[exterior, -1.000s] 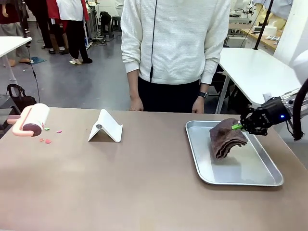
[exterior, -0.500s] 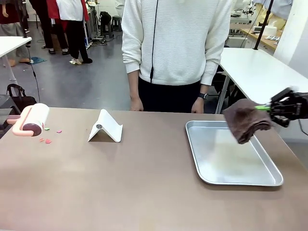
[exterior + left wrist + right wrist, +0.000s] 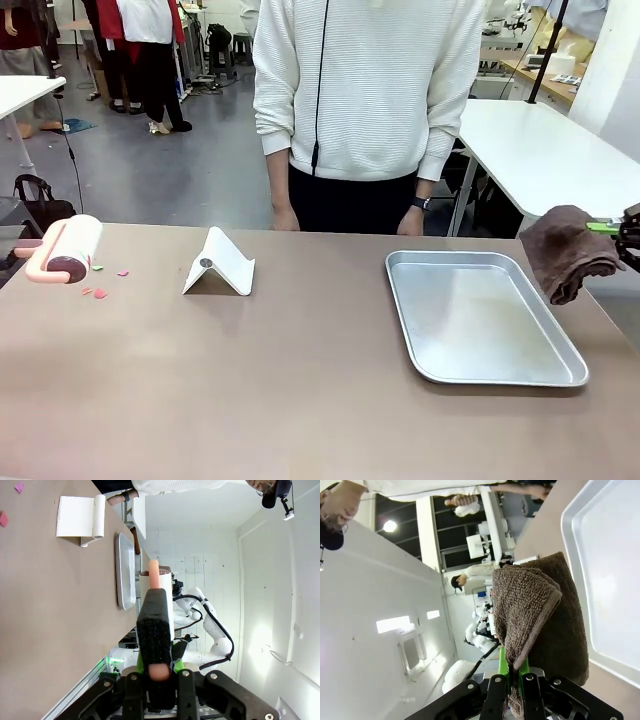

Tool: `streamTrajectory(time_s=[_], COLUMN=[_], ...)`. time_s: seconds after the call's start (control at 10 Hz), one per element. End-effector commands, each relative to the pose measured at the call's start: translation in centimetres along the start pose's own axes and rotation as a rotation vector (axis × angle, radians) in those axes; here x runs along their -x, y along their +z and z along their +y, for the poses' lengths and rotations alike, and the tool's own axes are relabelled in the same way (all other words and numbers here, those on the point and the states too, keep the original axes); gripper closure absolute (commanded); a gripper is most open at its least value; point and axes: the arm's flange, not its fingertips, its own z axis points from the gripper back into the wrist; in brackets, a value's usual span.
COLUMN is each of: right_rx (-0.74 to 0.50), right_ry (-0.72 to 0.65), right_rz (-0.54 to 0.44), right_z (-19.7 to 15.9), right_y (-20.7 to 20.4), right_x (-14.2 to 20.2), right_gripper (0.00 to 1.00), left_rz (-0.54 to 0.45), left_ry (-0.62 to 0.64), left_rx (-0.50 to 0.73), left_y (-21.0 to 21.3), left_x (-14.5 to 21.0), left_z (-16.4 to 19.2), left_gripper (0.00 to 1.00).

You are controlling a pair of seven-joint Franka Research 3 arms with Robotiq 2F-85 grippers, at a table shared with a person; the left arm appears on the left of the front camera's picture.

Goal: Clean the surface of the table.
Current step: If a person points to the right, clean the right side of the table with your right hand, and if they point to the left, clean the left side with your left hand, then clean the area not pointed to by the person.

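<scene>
My right fingers point(image 3: 511, 666): closed on brown cloth point(image 3: 568, 250), lifted off the tray point(image 3: 470, 330) since a second ago and now hanging past its right edge. My left fingers point(image 3: 154, 610): closed on roller point(image 3: 70, 248) handle, unmoved. Tabletop point(image 3: 250, 380): spread before me, pink scraps point(image 3: 100, 292) beside roller.

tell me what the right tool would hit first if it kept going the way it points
Beyond the towel it holds, the right tool seems to point level over the table; way looks free, depth unclear.
</scene>
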Motion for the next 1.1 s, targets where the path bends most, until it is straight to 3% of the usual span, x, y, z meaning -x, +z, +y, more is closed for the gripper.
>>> streamTrajectory(time_s=[0.0,1.0], right_rx=[-0.005,-0.005], right_ry=[0.008,0.008], right_rz=[0.011,0.011], right_z=[0.43,0.43], right_y=[-0.07,-0.07], right_x=[-0.07,-0.07], right_gripper=[0.92,0.92], left_rz=[0.0,0.0], left_ry=[-0.005,-0.005], left_rx=[0.013,0.013], left_y=[-0.02,-0.02], left_x=[0.42,0.42], left_z=[-0.21,-0.21], left_gripper=[0.83,0.83])
